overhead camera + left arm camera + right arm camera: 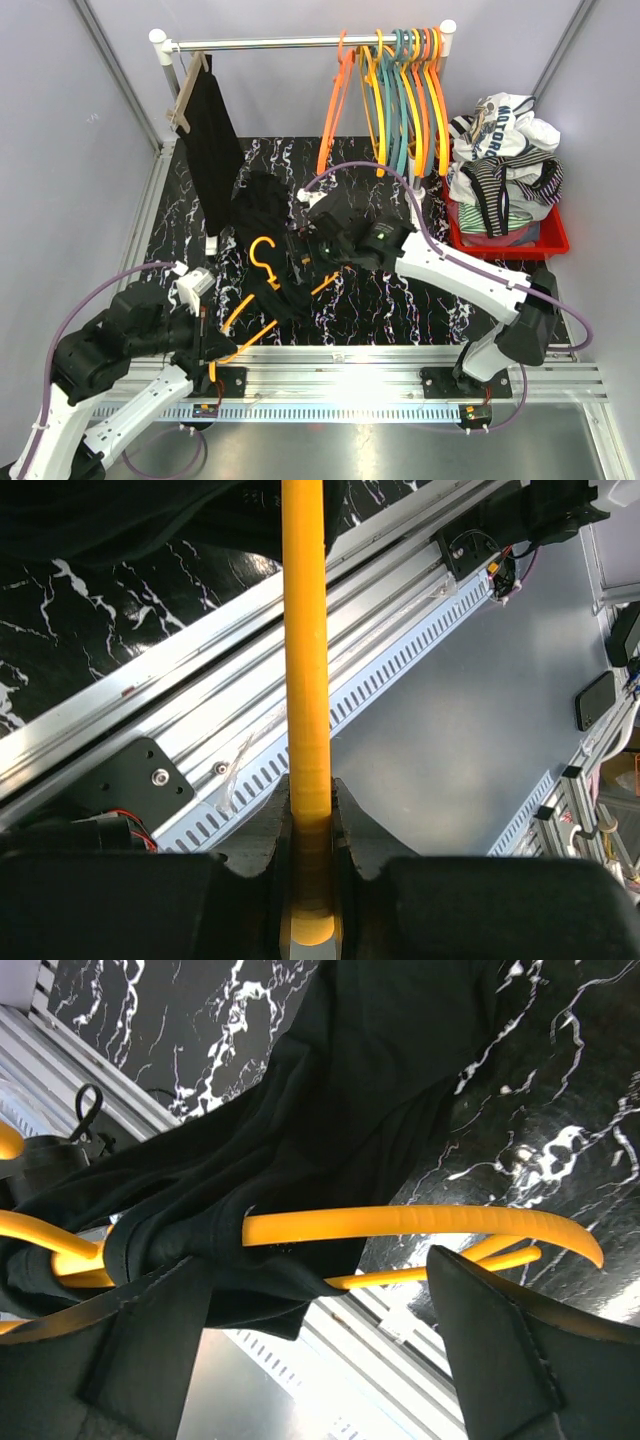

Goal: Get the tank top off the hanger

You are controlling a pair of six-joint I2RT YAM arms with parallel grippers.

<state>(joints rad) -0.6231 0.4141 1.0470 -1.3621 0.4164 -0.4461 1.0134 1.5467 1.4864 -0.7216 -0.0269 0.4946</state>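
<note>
Left gripper [310, 815] pinches the orange hanger [303, 630] near one end, anchoring it at the table's near edge; right gripper [320, 1340], fingers spread, straddles the black tank top [330, 1110] bunched around the hanger's arm, apparently lining up a grab

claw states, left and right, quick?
Left claw: closed on the hanger.
Right claw: open, fingers either side of the hanger and tank top.
</note>
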